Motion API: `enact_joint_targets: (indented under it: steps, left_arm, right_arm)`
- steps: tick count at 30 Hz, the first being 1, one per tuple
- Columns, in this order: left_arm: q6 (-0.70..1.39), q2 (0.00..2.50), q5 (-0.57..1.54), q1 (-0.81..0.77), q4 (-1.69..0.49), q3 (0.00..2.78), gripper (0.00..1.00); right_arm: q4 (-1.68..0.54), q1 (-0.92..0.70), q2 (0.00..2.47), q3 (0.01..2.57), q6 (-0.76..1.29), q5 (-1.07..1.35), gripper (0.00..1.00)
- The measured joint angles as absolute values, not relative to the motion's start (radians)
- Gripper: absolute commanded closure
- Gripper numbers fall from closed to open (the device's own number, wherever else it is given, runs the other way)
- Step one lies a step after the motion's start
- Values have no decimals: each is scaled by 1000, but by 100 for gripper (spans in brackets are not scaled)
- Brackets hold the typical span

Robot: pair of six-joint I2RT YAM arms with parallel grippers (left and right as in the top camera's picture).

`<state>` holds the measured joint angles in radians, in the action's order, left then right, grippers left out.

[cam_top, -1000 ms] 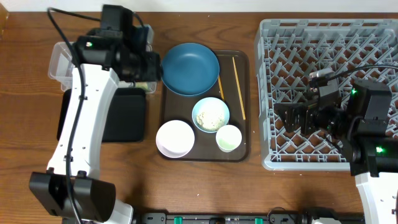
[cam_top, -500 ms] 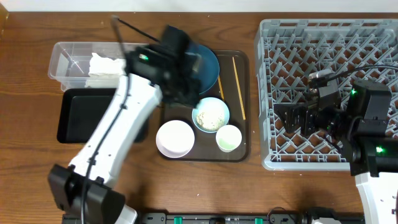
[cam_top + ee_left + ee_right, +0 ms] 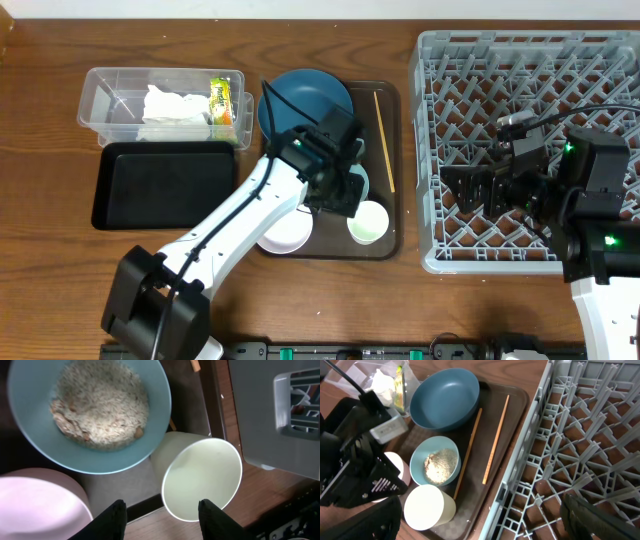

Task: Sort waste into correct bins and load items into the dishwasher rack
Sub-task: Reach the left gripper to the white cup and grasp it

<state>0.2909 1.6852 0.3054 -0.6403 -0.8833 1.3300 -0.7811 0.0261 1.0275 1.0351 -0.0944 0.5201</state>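
My left gripper (image 3: 338, 193) (image 3: 165, 516) is open and empty, hovering over the pale blue bowl (image 3: 95, 410) of beige rice crumbs (image 3: 102, 402) and the white cup (image 3: 202, 477). The white bowl (image 3: 280, 222) sits beside them, and the dark blue bowl (image 3: 300, 105) lies behind. Two chopsticks (image 3: 384, 140) (image 3: 468, 452) lie on the brown tray. White tissue (image 3: 165, 105) and the yellow wrapper (image 3: 221, 103) lie in the clear tub (image 3: 100, 95). The black tray (image 3: 160, 185) is bare. My right gripper (image 3: 457, 187) (image 3: 485, 527) is open and empty over the grey rack (image 3: 530, 90).
The dark brown serving tray (image 3: 388, 235) holds the dishes between the bins and the rack. Its raised rim runs close beside the rack's left wall (image 3: 520, 465). My left arm (image 3: 230, 225) stretches across the table's front toward the tray.
My left arm has swung right from the clear tub to above the pale blue bowl and cup, uncovering the tissue and wrapper in the tub. The right arm has not moved.
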Motion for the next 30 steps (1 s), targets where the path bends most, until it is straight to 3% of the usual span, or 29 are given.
enact_joint_targets:
  steps: [12, 18, 21, 30]
  left_arm:
    - [326, 1720, 251, -709, -871, 1328, 52]
    - [343, 1789, 234, -715, -872, 1328, 64]
    - [345, 1796, 229, -715, -869, 1328, 77]
    - [341, 1796, 229, -716, -851, 1328, 78]
  right_arm:
    - [-783, 26, 1028, 1035, -94, 520, 1]
    - [-789, 26, 1028, 1035, -94, 520, 1]
    - [-789, 26, 1028, 1035, -94, 520, 1]
    - [-789, 26, 1028, 1035, -94, 520, 1]
